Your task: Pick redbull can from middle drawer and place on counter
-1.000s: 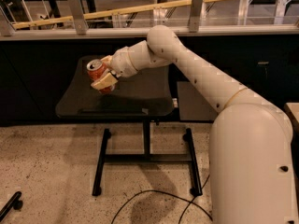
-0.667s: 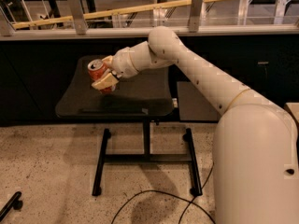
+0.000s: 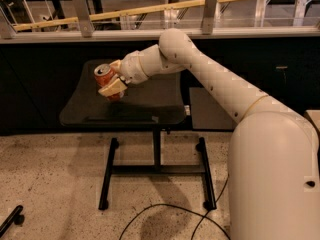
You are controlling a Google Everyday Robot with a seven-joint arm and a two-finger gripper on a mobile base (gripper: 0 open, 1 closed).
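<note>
Speckled flooring (image 3: 60, 174) and a dark wall under a railed ledge (image 3: 150, 31) frame the single camera view, which I work from. Change check: against the frames from a second ago I find no shift. The arm (image 3: 210, 79) keeps the same reach, and the redbull can (image 3: 103, 75) sits at the same spot in the picture. I judge the motion to be paused at the grasp, just before the lift. Status of the gripper (image 3: 112, 80): it is at the left end of the arm, above the rear left part of the black table (image 3: 125, 116), with its jaws clamped on the redbull can; one tan finger (image 3: 113, 87) crosses the front of the can. The can is tilted, its silver top turned toward the camera. I cannot tell whether its base touches the tabletop or hangs just above it. No drawer is in view, but I judge the pick still under way and the release onto the surface outstanding. Count: one redbull can, one gripper, one arm, one table on two floor runners (image 3: 106, 176), one cable (image 3: 165, 210) on the floor, one dark object (image 3: 10, 222) at the lower left edge.
</note>
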